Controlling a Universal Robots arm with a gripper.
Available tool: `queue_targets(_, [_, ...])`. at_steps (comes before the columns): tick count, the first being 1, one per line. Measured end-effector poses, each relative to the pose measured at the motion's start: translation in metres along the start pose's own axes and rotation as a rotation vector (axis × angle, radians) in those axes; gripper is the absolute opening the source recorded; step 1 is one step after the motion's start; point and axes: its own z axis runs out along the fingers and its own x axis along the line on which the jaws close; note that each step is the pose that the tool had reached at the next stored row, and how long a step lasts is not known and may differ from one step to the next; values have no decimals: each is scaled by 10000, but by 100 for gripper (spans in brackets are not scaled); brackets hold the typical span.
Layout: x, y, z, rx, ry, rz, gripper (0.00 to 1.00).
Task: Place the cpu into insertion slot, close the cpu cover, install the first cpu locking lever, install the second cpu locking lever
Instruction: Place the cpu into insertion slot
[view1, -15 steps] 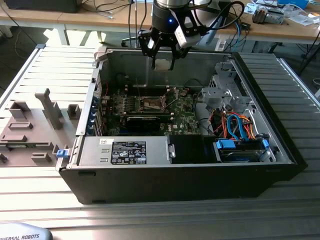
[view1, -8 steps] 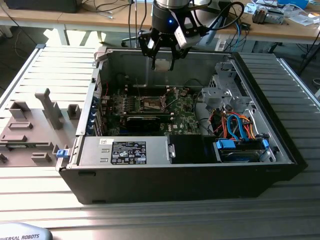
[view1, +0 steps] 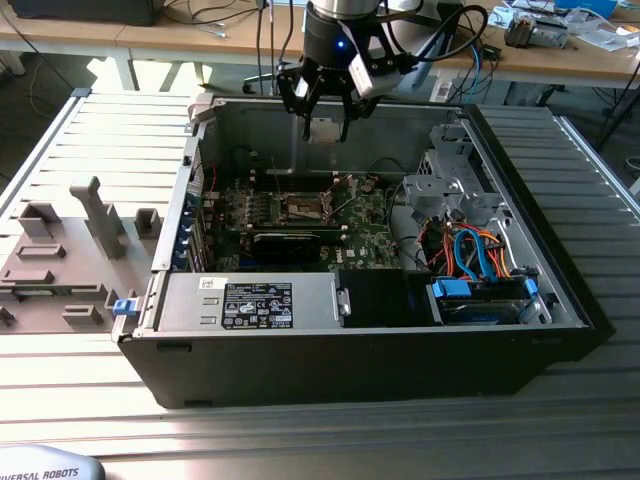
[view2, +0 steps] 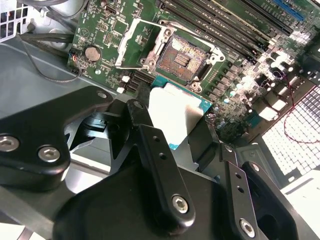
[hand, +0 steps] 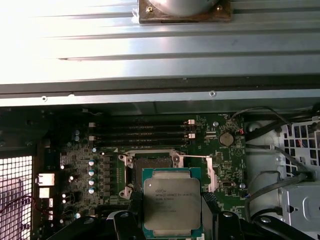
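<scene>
- The gripper (view1: 325, 118) hangs above the open case (view1: 300, 370), over its rear half.
- Its two black fingers (view2: 150, 140) are pinched on the cpu (view2: 176, 117), one on each of two opposite edges. This leaves the chip's other two sides and its underside free.
- The cpu is held flat with its grey metal top facing the wrist cameras, so its contact side faces the board (view1: 370, 245).
- The cpu is in the air, well above the slot (view2: 183, 57) and not touching it. In the first wrist view it overlaps only the slot's near edge, so I judge it offset rather than centred.
- The slot is bare, with its dark contact field in plain sight and nothing seated in it.
- The cover (view2: 125, 46) stands open, tilted back just beside the slot, which keeps the opening clear from above.
- The board lies flat on the case floor, so the slot faces up toward the gripper.
- As things stand, no step is complete: the cpu is unseated and the cover is unclosed.
</scene>
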Motion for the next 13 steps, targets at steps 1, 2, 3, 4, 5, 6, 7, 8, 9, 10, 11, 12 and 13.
queue_targets(1, [0,0,2,0,-1,0,54])
queue_targets(2, [0,0,3,0,0,0,54])
queue_targets(3, [0,0,5,0,0,0,54])
queue_targets(4, [0,-1,7,0,0,0,54])
queue_targets(5, [0,-1,9,-1,-1,0,54])
queue_targets(6, [0,-1,11,-1,-1,0,54])
queue_targets(7, [0,-1,14,-1,-1,0,54])
queue_targets(8, [0,-1,15,-1,0,0,54])
queue_targets(9, [0,-1,18,-1,0,0,54])
queue_targets(10, [0,-2,21,0,0,1,54])
queue_targets(11, [0,-2,23,-1,-1,0,54])
queue_targets(12, [0,-2,26,0,0,0,54])
queue_targets(13, [-1,-2,29,0,0,0,54])
